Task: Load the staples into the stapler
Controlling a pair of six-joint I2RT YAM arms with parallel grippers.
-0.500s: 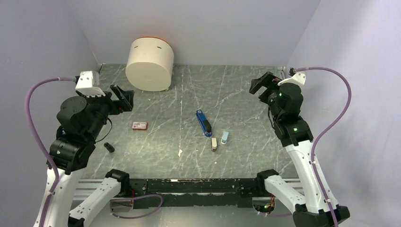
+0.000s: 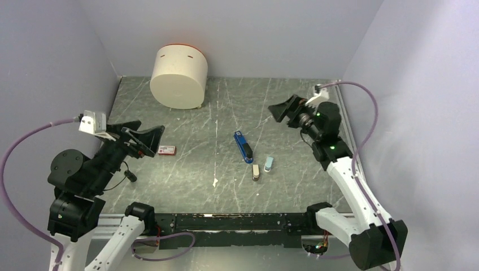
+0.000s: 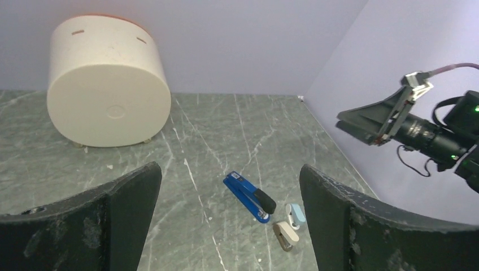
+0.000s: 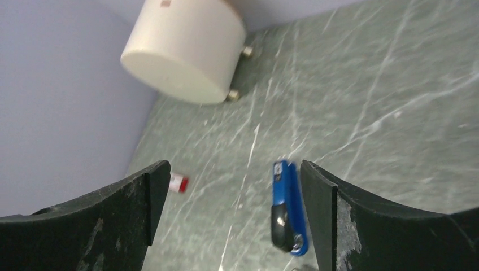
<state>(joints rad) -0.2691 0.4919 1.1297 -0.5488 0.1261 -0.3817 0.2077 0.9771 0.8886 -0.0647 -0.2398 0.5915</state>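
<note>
The green-veined stone bench [image 2: 226, 195] looks slick, and both my pairs of fingers hang wide apart above it with nothing in them, the left fingers [image 2: 158, 141] at centre-left of the overhead frame and the right fingers [image 2: 281, 111] just right of centre. Nearest me, a tan piece [image 2: 256, 172] and a pale-blue piece [image 2: 269, 164] lie just beside the near end of the stapler [image 2: 243, 147], so a sloppy reach from the right could knock them or pinch the wrong thing. Left of it, the staples [image 2: 167, 149], a flat red box far below my left fingertips, may skid away rather than lift.
</note>
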